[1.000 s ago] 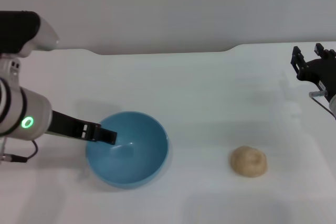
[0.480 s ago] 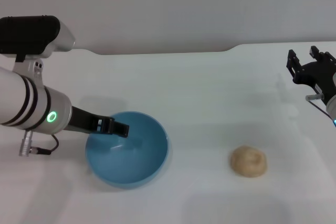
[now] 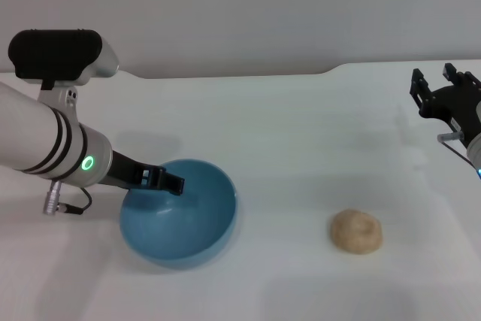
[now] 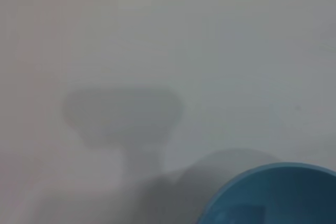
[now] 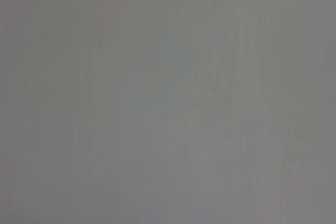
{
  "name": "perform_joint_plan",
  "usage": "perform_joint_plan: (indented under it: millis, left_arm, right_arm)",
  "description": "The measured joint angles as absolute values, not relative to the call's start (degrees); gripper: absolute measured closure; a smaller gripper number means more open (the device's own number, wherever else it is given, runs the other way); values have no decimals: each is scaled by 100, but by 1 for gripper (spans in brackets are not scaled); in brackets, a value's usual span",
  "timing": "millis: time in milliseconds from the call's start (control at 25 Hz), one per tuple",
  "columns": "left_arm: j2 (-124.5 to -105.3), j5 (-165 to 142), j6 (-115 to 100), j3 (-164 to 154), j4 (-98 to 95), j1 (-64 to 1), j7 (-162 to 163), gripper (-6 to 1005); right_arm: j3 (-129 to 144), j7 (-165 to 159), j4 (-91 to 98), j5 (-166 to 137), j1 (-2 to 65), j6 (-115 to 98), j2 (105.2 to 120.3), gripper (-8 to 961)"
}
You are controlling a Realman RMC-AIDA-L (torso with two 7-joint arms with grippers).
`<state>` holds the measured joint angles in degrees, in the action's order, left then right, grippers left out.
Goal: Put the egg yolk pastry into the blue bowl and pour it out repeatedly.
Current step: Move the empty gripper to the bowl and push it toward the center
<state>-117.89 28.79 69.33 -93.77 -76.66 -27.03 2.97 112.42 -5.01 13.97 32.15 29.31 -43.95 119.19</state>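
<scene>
Right wrist view: uniform grey field, nothing distinguishable. Left wrist view: only an arc of the blue bowl [image 4: 273, 195] is in frame, cut off at the picture's edge; beside it a soft shadow on bare white surface; no fingers visible there.

Surface: plain white tabletop [image 3: 301, 133], matte, meeting a pale grey wall behind.

Head view: left pincer [image 3: 167, 183] reaches in over the far-left rim of the blue bowl [image 3: 180, 216], its dark tip above the bowl's interior. Whether its fingers grip the rim or are spread, I cannot tell; the tip reads as one dark block. The bowl looks slightly tipped, though this is hard to confirm.

Right pincer [image 3: 445, 89] hangs at the right edge above the tabletop, fingers parted with a clear gap, holding nothing.

Egg yolk pastry [image 3: 357, 231] lies on the tabletop, well apart from the bowl on its right side, and nearer the viewer than the right pincer, touching neither pincer.
</scene>
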Motion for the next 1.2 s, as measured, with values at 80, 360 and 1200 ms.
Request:
perform_joint_plan:
  millis: [80, 360, 1200]
  left_arm:
    - [-11789, 2879, 6896, -9353, -7538, -2761, 229, 125]
    - [-11788, 2880, 6893, -9386, -7284, -2969, 122, 124]
    - [-11768, 2865, 6925, -9335, -7160, -3047, -185, 124]
  right_arm:
    - [11242, -501, 1397, 3216, 2936, -4394, 11918, 472]
    - [11211, -501, 1384, 3228, 2947, -4395, 11916, 472]
    - [11181, -501, 1385, 3244, 2953, -4394, 11909, 472]
